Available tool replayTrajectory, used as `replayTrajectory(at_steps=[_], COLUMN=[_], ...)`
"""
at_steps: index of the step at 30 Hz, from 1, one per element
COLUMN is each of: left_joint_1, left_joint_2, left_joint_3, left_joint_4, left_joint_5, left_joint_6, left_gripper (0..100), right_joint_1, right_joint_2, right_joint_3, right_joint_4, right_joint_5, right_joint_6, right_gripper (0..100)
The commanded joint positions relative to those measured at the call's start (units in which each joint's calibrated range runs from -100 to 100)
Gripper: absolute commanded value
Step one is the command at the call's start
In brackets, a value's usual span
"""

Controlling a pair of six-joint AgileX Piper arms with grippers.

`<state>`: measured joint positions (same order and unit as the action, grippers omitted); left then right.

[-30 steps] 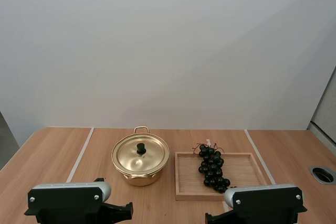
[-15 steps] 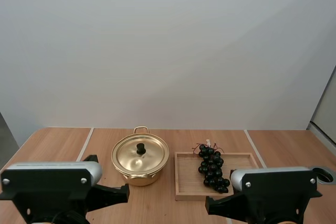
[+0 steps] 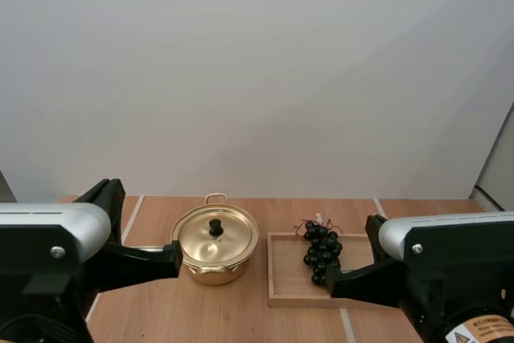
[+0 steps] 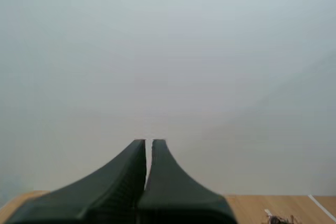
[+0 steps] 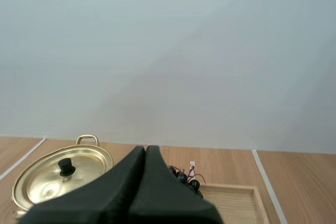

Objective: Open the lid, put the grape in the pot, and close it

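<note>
Lid (image 3: 229, 240) clear from above; bare table (image 3: 157, 216) at pot's (image 3: 215, 272) nine o'clock; tray (image 3: 361, 248) with grapes (image 3: 323, 253) stands just beside at three o'clock.

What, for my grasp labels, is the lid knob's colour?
Black. The knob stands out against the gold lid, clearest in the right wrist view.

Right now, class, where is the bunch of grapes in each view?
High view: grapes on the wooden tray, right of the pot.
Left wrist view: seemingly just the stems, beyond the left gripper.
Right wrist view: grapes beside the right gripper, on the tray.
Shared landmark: white table stripe right of the grapes.
</note>
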<state>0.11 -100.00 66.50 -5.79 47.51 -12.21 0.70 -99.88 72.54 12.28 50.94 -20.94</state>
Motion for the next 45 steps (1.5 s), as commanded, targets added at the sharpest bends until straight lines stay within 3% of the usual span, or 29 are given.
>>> replayTrajectory(at_steps=[1, 2, 3, 4, 6, 13, 15, 17, 19, 25, 33, 45], left_joint_1=[0.09, 0.09, 0.09, 0.09, 0.09, 0.09, 0.09, 0.09, 0.09, 0.09, 0.09, -0.16], left_joint_2=[0.0, 0.0, 0.0, 0.0, 0.0, 0.0, 2.5, 6.68, 12.27, 28.34, 50.52, 80.78], left_joint_3=[-0.41, -0.41, -0.41, -0.41, -0.41, -0.6, -0.6, -0.6, -0.9, -7.75, -21.18, -29.23], left_joint_4=[0.53, 0.53, 0.53, 0.53, 0.53, -0.66, -1.66, -1.67, -1.67, -3.93, -15.25, -15.39], left_joint_5=[5.25, 6.67, 7.24, 8.27, 7.57, 9.31, 13.05, 16.34, 17.65, 17.6, 27.78, 27.6], left_joint_6=[-0.83, -0.83, -0.83, -0.83, -0.83, 2.53, 4.88, 6.37, 7.72, 17.12, 34.05, 40.17], left_gripper=[38, 51, 56, 82, 100, 100, 100, 100, 100, 100, 100, 100], right_joint_1=[-0.13, -0.13, -0.13, -0.13, -0.13, -0.13, -0.13, -0.13, -0.13, -0.13, -0.13, -0.13], right_joint_2=[-0.12, -0.12, -0.12, -0.12, -0.12, -0.12, -0.12, 1.14, 3.86, 17.07, 38.6, 41.96], right_joint_3=[-0.56, -0.56, -0.56, -0.56, -0.56, -0.56, -1.02, -1.45, -2.16, -6.5, -15.89, -16.73], right_joint_4=[-0.11, 0.22, 0.52, 0.63, 0.75, 2.99, 4.99, 7.97, 9.73, 10.56, 9.45, 6.92], right_joint_5=[1.97, 1.97, 1.97, 2.32, 1.99, 2.63, 4.74, 7.0, 8.71, 11.81, 16.01, 16.01], right_joint_6=[-0.23, -0.23, -0.23, -0.23, -0.4, -0.4, -3.56, -9.83, -11.83, -11.85, -11.85, -11.85], right_gripper=[47, 68, 86, 100, 100, 100, 100, 100, 100, 100, 100, 100])
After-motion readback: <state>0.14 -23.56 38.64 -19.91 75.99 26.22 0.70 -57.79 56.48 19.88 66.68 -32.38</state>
